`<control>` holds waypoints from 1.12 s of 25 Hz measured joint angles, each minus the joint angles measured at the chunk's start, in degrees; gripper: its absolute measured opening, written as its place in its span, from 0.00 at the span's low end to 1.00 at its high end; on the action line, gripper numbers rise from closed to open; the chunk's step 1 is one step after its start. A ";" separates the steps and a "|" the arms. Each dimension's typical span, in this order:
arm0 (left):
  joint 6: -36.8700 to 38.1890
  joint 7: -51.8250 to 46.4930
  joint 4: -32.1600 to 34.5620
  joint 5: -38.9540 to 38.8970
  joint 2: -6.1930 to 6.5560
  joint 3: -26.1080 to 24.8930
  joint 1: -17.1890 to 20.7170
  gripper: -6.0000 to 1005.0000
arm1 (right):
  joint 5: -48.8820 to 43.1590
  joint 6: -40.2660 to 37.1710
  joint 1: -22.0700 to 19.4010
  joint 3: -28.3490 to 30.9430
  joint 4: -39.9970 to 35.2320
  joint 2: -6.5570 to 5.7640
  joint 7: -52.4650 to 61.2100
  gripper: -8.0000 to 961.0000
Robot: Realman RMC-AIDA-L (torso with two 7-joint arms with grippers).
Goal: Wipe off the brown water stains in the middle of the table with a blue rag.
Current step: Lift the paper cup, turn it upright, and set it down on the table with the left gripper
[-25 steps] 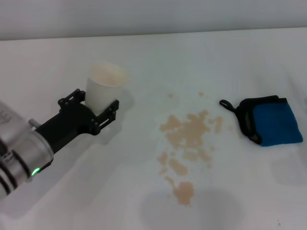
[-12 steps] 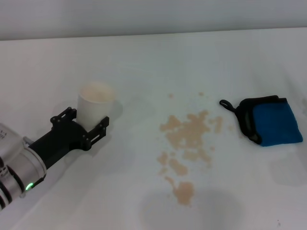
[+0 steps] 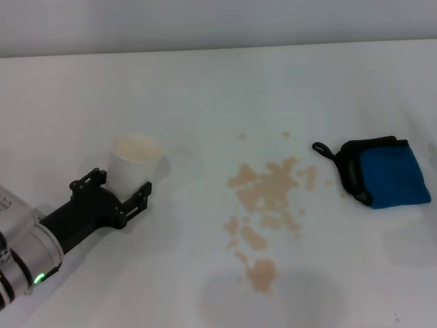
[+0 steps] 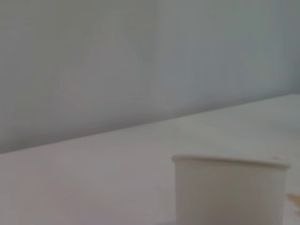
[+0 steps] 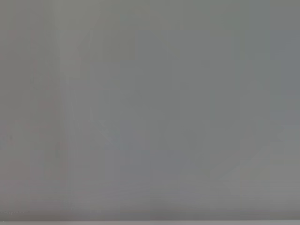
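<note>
The brown water stains (image 3: pixel 268 193) lie as tan blotches and droplets in the middle of the white table (image 3: pixel 205 82). The blue rag (image 3: pixel 389 174), with black edging and a loop, lies flat to the right of the stains, and nothing touches it. My left gripper (image 3: pixel 123 184) is at the left side of the table with its jaws on either side of a white paper cup (image 3: pixel 135 160). The cup stands upright, well left of the stains. It also shows close up in the left wrist view (image 4: pixel 229 192). My right gripper is out of view.
A grey wall runs behind the table's far edge. The right wrist view shows only a flat grey surface.
My left gripper carried the white cup, tilted at first, to the left and toward the near side. The cup now stands upright. The stains and rag have not moved.
</note>
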 joint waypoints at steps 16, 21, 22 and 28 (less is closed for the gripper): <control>0.70 0.06 -1.24 0.01 -0.08 1.69 0.48 0.70 | 0.00 -0.19 0.06 -0.01 -0.05 0.00 0.00 0.85; 0.35 0.08 -0.70 -0.42 -0.09 1.53 1.73 0.72 | 0.00 -0.32 0.05 -0.09 -0.05 0.00 -0.01 0.85; 0.30 0.08 -0.47 -0.43 -0.07 1.46 2.01 0.73 | 0.00 -0.32 0.03 -0.09 -0.05 0.00 0.00 0.85; 0.13 0.15 0.94 -1.03 0.02 1.14 3.28 0.78 | -0.05 -0.34 -0.16 -0.09 -0.05 0.00 0.00 0.85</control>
